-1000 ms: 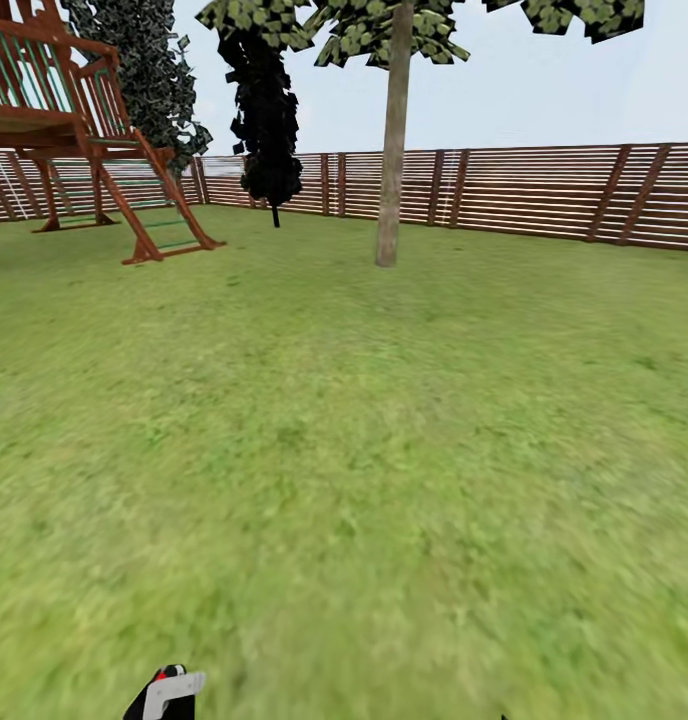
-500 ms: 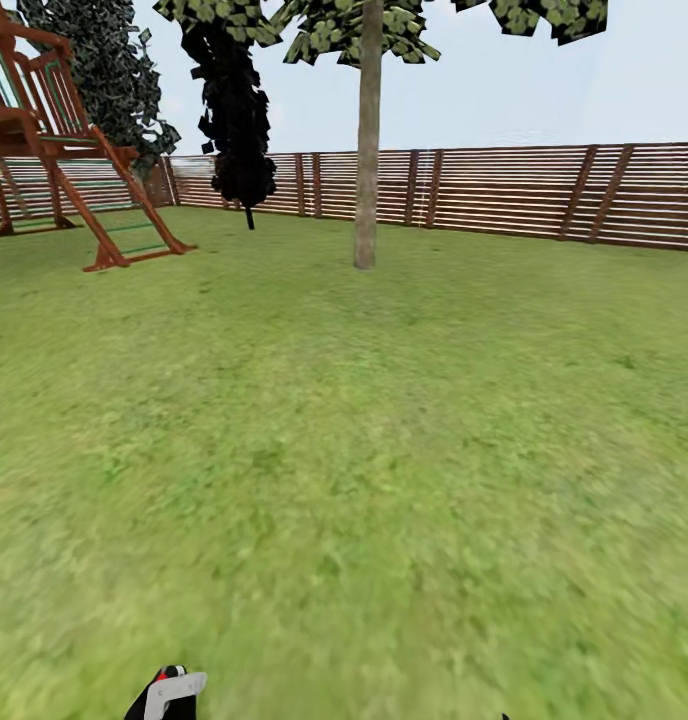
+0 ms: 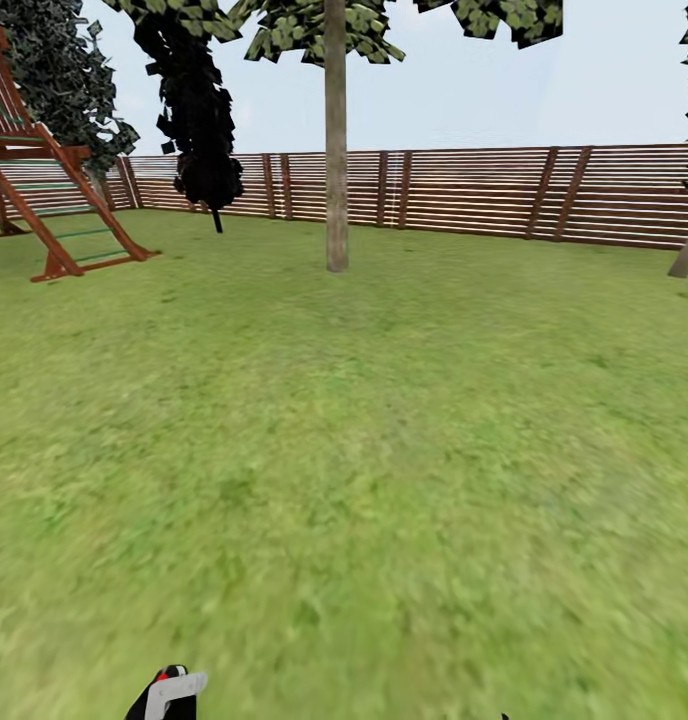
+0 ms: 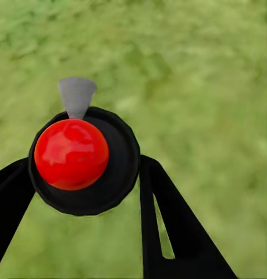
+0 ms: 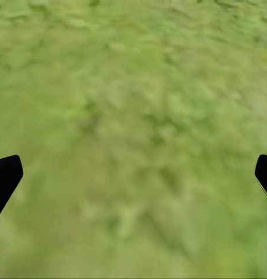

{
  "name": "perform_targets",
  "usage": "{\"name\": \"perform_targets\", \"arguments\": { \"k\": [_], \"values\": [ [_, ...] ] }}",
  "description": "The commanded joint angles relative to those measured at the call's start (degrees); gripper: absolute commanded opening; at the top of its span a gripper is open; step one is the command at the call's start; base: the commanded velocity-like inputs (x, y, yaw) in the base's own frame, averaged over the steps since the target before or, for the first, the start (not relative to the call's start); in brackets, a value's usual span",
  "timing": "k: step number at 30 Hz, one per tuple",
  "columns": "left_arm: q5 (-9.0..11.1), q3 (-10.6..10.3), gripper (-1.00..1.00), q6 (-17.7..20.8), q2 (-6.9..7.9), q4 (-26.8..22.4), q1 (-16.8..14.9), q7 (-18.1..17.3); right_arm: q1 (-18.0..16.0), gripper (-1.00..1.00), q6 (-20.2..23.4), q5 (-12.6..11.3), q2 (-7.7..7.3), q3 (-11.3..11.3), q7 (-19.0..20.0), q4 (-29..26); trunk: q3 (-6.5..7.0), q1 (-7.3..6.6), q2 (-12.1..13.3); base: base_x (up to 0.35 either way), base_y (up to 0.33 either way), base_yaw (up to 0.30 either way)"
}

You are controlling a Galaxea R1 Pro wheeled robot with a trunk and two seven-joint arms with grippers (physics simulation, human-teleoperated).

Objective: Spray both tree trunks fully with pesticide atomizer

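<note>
The pesticide atomizer (image 4: 72,154), a black bottle with a red cap and a grey nozzle, sits between the two black fingers of my left gripper (image 4: 84,174), which is shut on it. Its top also pokes up at the bottom of the head view as the atomizer (image 3: 166,692). One tree with a pale trunk (image 3: 336,180) stands ahead on the lawn, well beyond reach, under a green crown (image 3: 314,25). A second leaning trunk (image 3: 687,255) shows at the right edge. My right gripper (image 5: 134,174) is open over bare grass.
A brown slatted fence (image 3: 484,190) closes off the far side of the lawn. A red wooden play frame (image 3: 44,200) stands at the far left, with a black-leaved tree (image 3: 196,110) beside it. Grass stretches between me and the trunks.
The head camera has turned right, so the whole scene slid left and the second trunk came in at the right edge. The atomizer stays held in my left gripper.
</note>
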Motion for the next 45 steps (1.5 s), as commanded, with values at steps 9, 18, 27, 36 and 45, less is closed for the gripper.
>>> {"name": "perform_targets", "arguments": {
  "k": [9, 18, 27, 36, 45],
  "values": [
    [0.0, 0.0, -1.00, 0.0, 0.00, 0.0, 0.0, 0.0, 0.0, 1.00, 0.0, -0.2, 0.02, -0.1, -0.1, 0.0, 0.00, 0.00, 0.0, 0.337, 0.000, 0.000],
    [0.0, 0.0, -1.00, 0.0, 0.11, 0.0, 0.0, 0.0, 0.0, 1.00, 0.0, -0.3, 0.17, -0.1, 0.0, 0.0, 0.00, 0.00, 0.0, 0.337, 0.000, -0.007],
    [0.0, 0.0, -1.00, 0.0, 0.09, 0.0, 0.0, 0.0, 0.0, 1.00, 0.0, -0.3, 0.17, -0.1, 0.0, 0.2, 0.00, 0.00, 0.0, 0.337, 0.000, -0.239],
    [0.0, 0.0, -1.00, 0.0, 0.09, 0.0, 0.0, 0.0, 0.0, 1.00, 0.0, -0.3, 0.17, 0.0, 0.0, 0.3, 0.00, 0.00, 0.0, 0.337, 0.000, -0.161],
    [0.0, 0.0, -1.00, 0.0, 0.09, 0.0, 0.0, 0.0, 0.0, 1.00, 0.0, -0.3, 0.26, 0.0, 0.0, 0.3, 0.00, 0.00, 0.0, 0.337, 0.000, -0.002]
  ]
}}
